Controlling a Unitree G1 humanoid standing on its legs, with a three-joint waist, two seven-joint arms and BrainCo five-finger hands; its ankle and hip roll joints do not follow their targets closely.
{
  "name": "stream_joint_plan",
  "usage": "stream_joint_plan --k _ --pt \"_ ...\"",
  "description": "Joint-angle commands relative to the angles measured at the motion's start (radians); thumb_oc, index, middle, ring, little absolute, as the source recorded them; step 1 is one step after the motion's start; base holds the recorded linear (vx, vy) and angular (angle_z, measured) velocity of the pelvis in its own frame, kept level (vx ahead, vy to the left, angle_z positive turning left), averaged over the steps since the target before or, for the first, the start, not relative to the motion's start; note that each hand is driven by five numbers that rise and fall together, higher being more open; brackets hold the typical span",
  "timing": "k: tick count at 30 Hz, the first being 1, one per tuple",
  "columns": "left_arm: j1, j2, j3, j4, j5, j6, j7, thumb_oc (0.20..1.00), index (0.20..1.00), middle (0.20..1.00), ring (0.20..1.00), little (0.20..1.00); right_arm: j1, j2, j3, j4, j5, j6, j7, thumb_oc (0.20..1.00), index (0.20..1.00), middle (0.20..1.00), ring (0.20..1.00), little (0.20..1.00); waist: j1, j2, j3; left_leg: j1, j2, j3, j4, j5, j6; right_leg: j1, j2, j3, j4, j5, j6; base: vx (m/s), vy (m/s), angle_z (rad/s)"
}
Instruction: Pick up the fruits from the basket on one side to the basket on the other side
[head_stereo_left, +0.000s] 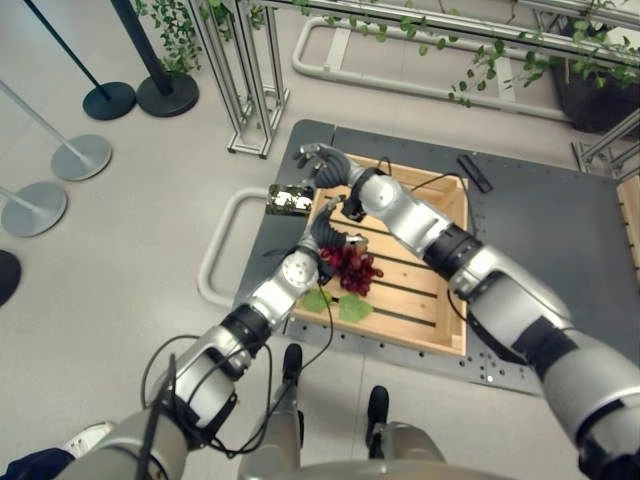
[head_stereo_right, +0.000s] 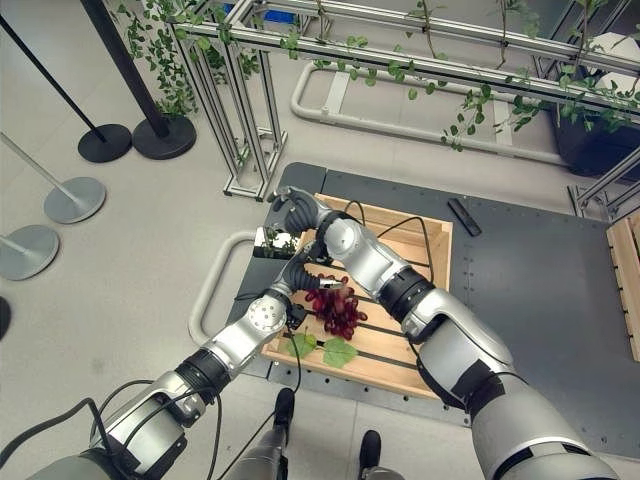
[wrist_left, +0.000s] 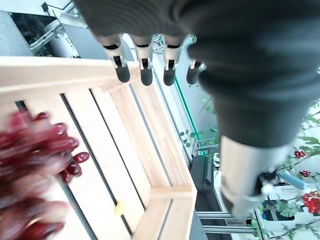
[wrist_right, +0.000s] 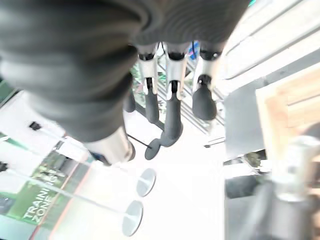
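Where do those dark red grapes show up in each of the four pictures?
Left eye view: grapes in the wooden crate, just past the left hand.
Right eye view: grapes mid-picture, in the same crate.
Left wrist view: blurred red grapes at the picture's edge, on the crate's slats.
Right wrist view: not in it.
Shared landmark: the crate.

A demonstration or test hall is suggested: aluminium frames (head_stereo_left: 245, 75) hung with artificial vines (head_stereo_right: 470, 95) and stanchion bases (head_stereo_left: 80, 157) are seen beyond the right hand (head_stereo_left: 318, 160), on grey flooring
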Motion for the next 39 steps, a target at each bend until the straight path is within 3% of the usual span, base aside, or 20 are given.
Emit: stream_joint_plan --k 1,10,21,22,23,31,35,39 --pt "-0.108 -0.039 0.011 0.039 0.064 -0.053 0.055 1.000 1.000 1.000 1.000 1.000 -0.071 0.021 0.016 -0.011 0.068 -0.073 -0.043 0.200 0.200 0.200 0.200 0.200 0.001 -0.056 -0.054 0.050 0.034 0.051 0.073 -0.176 -0.042 -0.067 -0.103 0.016 0.077 -0.024 0.056 0.00 0.000 0.00" --pt "-0.119 -0.047 0.014 0.093 0.010 -0.061 0.053 1.000 1.000 1.000 1.000 1.000 -0.081 0.064 0.041 -0.007 0.130 -0.088 -0.039 0.200 0.200 0.200 0.200 0.200 -0.003 -0.057 -0.055 0.052 0.036 0.054 0.075 -0.175 -0.044 -0.068 -0.102 0.019 0.078 -0.023 0.056 0.00 0.000 0.00" --pt "-0.089 -0.046 0.054 0.091 -0.048 -0.066 0.069 1.000 1.000 1.000 1.000 1.000 -0.046 -0.002 -0.006 -0.041 0.141 -0.092 -0.073 0.200 0.200 0.200 0.200 0.200 -0.002 -0.055 -0.048 0.047 0.034 0.054 0.075 -0.175 -0.043 -0.072 -0.105 0.019 0.078 -0.021 0.057 0.00 0.000 0.00" --pt "-0.082 -0.042 0.067 0.088 -0.058 -0.068 0.070 1.000 1.000 1.000 1.000 1.000 -0.036 -0.018 -0.020 -0.058 0.145 -0.099 -0.081 0.363 0.363 0.363 0.363 0.363 -0.003 -0.055 -0.045 0.047 0.034 0.054 0.075 -0.175 -0.042 -0.074 -0.106 0.020 0.079 -0.020 0.057 0.00 0.000 0.00" --pt "-0.074 -0.039 0.077 0.081 -0.065 -0.069 0.071 1.000 1.000 1.000 1.000 1.000 -0.027 -0.033 -0.030 -0.084 0.143 -0.099 -0.083 1.000 1.000 1.000 1.000 1.000 -0.003 -0.055 -0.043 0.045 0.034 0.055 0.077 -0.175 -0.042 -0.077 -0.106 0.021 0.082 -0.020 0.058 0.00 0.000 0.00" --pt "0.079 -0.001 0.220 0.002 -0.155 -0.096 0.071 1.000 1.000 1.000 1.000 1.000 0.193 -0.240 -0.237 -0.284 0.178 -0.126 -0.130 1.000 1.000 1.000 1.000 1.000 -0.009 -0.049 -0.019 0.036 0.032 0.061 0.081 -0.178 -0.037 -0.092 -0.111 0.025 0.093 -0.022 0.062 0.00 0.000 0.00" --pt "0.165 0.008 0.289 -0.013 -0.176 -0.105 0.067 1.000 1.000 1.000 1.000 1.000 0.335 -0.281 -0.340 -0.336 0.163 -0.133 -0.149 1.000 1.000 1.000 1.000 1.000 -0.012 -0.043 -0.013 0.032 0.030 0.066 0.083 -0.180 -0.036 -0.096 -0.114 0.028 0.093 -0.021 0.064 0.00 0.000 0.00" --pt "0.235 0.005 0.355 -0.044 -0.215 -0.118 0.073 1.000 1.000 1.000 1.000 1.000 0.481 -0.255 -0.444 -0.360 0.175 -0.150 -0.184 1.000 1.000 1.000 1.000 1.000 -0.014 -0.034 -0.007 0.029 0.029 0.067 0.088 -0.184 -0.031 -0.099 -0.117 0.031 0.094 -0.021 0.065 0.00 0.000 0.00"
